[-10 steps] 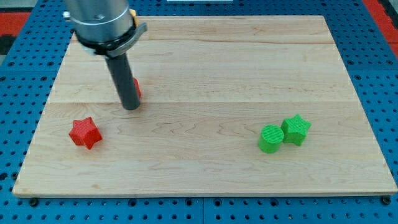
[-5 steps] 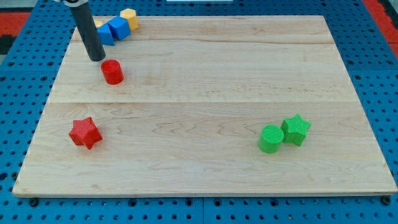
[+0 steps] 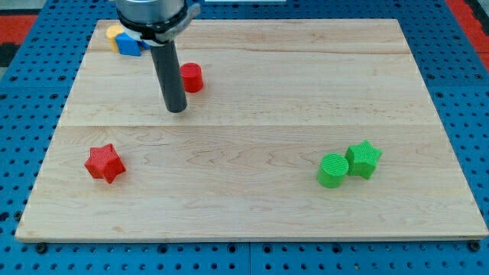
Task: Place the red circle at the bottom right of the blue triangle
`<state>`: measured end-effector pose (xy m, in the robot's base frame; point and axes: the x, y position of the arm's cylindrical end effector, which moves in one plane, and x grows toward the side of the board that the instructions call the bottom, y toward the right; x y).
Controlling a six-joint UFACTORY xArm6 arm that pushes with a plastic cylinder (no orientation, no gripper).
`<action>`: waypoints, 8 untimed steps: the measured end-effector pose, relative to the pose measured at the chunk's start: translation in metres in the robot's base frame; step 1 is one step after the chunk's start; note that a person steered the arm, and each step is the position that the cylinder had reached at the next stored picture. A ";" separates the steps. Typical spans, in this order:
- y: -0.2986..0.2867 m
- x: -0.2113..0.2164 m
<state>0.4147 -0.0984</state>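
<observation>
While no jaws exist on this rig, the arm ending in a plain rod with nothing to spread or pinch, the entries below are listed from the view's left to its right.

1. Red star (image 3: 104,163): set near the board's left edge, below mid-height, well apart from everything else.
2. Yellow block (image 3: 114,32): at the top-left corner, touching the blue one; shape not made out.
3. Blue block (image 3: 130,44): at the top-left corner, in plain view left of the arm; taken to be the blue triangle.
4. My tip (image 3: 176,109): resting on the wooden board (image 3: 252,198) below and just left of the red circle, apart from it.
5. Red circle (image 3: 191,78): the task's thing, placed right of and below the blue block, in the upper-left part of the board.
6. Green circle (image 3: 332,169) and green star (image 3: 364,160): touching, toward the bottom-right corner.

Risks, as judged: the circle already appears to be roughly at the blue block's bottom right, so a further push from this side could carry it too far toward the top or right edge. Being round, it may be glanced off-centre and rolled aside. A sweep near the corner could disturb the blue and yellow pair.
</observation>
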 end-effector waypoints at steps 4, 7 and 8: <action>-0.019 -0.111; -0.066 -0.032; -0.067 -0.079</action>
<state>0.3357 -0.1658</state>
